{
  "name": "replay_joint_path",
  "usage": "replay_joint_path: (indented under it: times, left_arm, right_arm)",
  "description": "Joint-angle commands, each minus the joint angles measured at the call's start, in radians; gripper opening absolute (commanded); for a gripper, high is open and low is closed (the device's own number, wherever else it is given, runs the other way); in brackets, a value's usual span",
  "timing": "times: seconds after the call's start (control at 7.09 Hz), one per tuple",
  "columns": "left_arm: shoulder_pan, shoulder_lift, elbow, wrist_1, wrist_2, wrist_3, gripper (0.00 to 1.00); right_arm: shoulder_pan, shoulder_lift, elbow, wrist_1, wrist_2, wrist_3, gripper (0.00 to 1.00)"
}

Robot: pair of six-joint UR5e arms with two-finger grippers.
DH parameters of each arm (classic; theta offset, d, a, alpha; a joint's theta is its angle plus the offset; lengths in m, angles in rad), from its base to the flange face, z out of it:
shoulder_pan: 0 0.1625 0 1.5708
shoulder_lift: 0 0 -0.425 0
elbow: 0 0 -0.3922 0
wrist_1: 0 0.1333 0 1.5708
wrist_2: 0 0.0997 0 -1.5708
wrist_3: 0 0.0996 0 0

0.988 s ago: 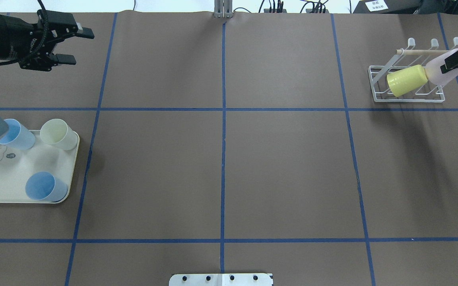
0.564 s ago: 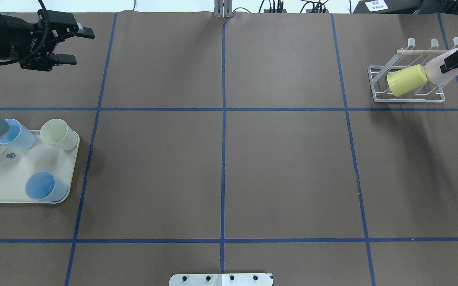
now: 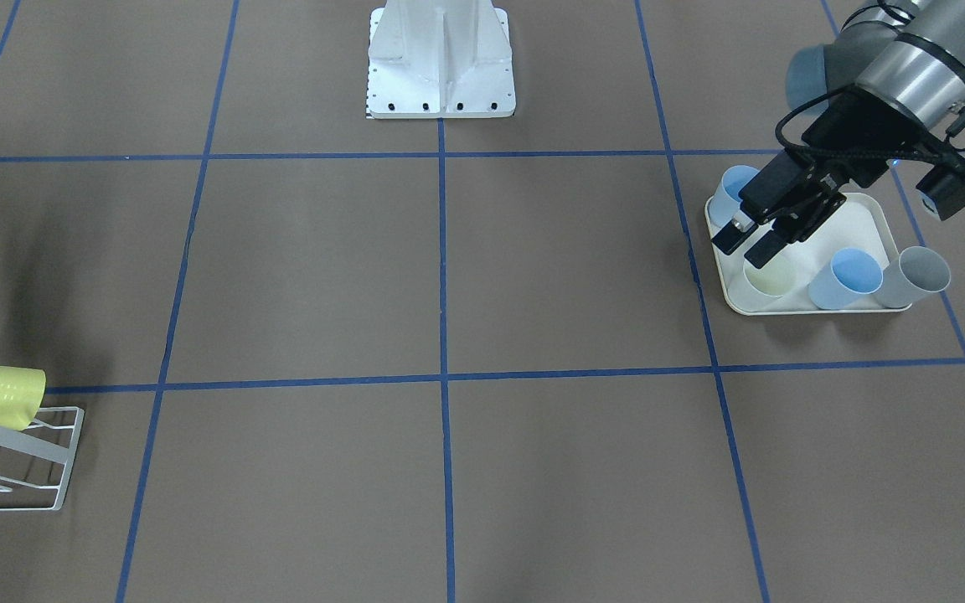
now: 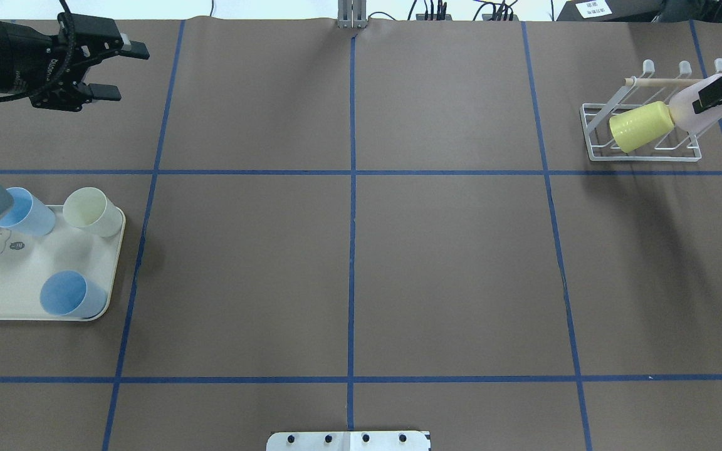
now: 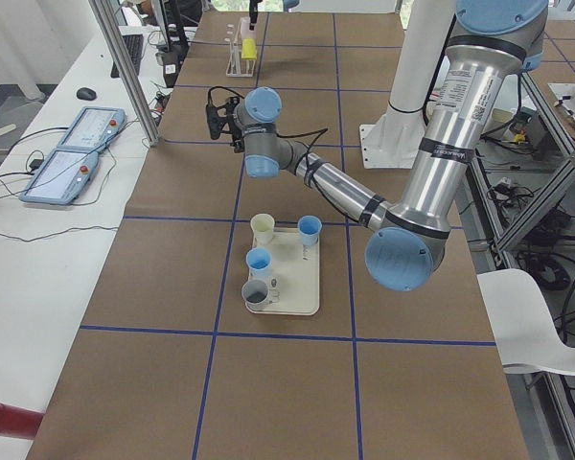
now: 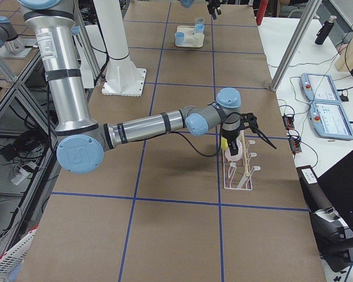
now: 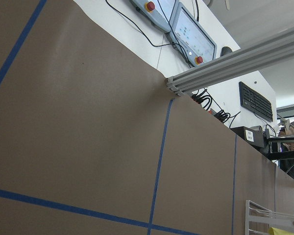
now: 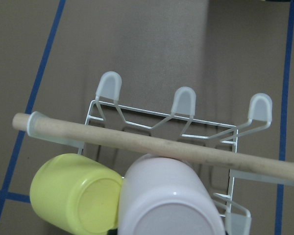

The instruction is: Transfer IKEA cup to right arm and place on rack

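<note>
Pink cup (image 4: 687,117) tilted on rack (image 4: 662,81) touching yellow cup (image 4: 640,125), right hand (image 4: 712,100) at pink cup, grip cannot be told, left hand (image 4: 129,72) open, far from rack

A cream rectangular plastic tray (image 4: 22,269) holds a light-blue plastic cup (image 4: 26,213), a deeper-blue cup (image 4: 69,294), a cream cup (image 4: 91,212) and a grey cup (image 3: 914,278).

We are holding the pink cup (image 4: 687,110), clamped in our right gripper (image 4: 715,100), in place on the rack (image 4: 643,159).
</note>
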Motion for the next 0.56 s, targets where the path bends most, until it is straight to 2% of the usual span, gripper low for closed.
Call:
replay_joint_path:
  times: [0.0,0.42]
  left_arm:
    - [0.000,0.000,-0.002,0.000,0.000,0.000,1.00]
    - [0.001,0.000,0.000,0.000,0.000,0.000,1.00]
  right_arm:
    - [0.008,0.000,0.018,-0.002,0.007,0.002,0.00]
    - [0.014,-0.004,0.027,-0.009,0.004,0.003,0.00]
